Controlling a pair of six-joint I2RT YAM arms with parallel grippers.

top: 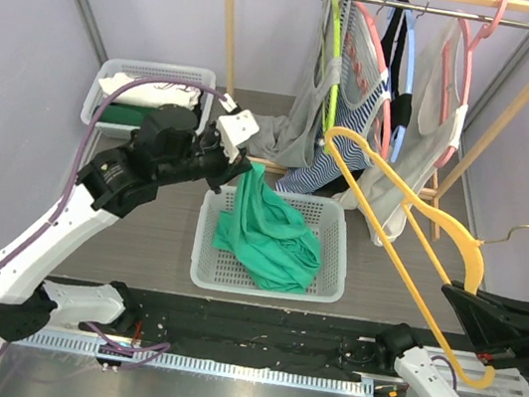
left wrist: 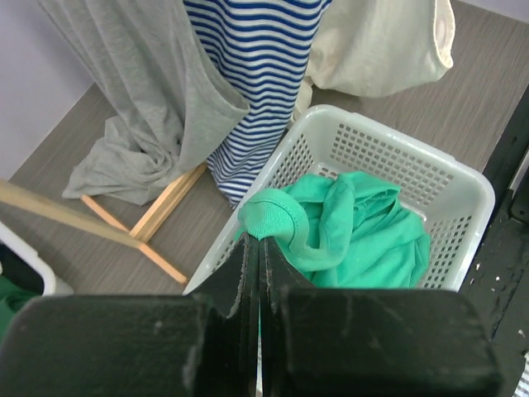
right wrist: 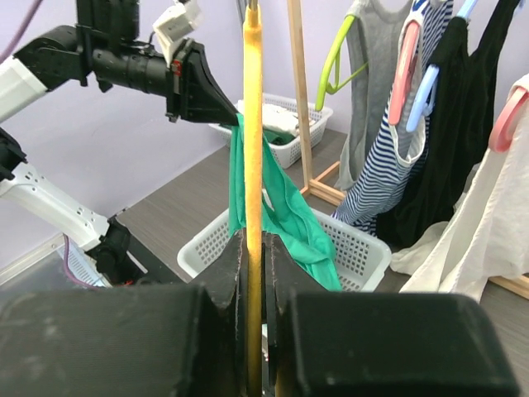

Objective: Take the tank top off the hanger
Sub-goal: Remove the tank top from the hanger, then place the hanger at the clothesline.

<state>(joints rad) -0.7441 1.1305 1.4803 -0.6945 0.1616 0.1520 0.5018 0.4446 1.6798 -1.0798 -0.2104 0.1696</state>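
Top external: my left gripper [top: 242, 167], arm stretched over the white basket [top: 327, 295], clamps the green tank top [top: 270, 228] dangling into it; my right gripper [right wrist: 254, 248], near right, pinches the yellow hanger [right wrist: 253, 124].

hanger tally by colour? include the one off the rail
yellow hanger: 1
lime hanger: 1
pink hangers: 2
blue hanger: 1
Total: 5
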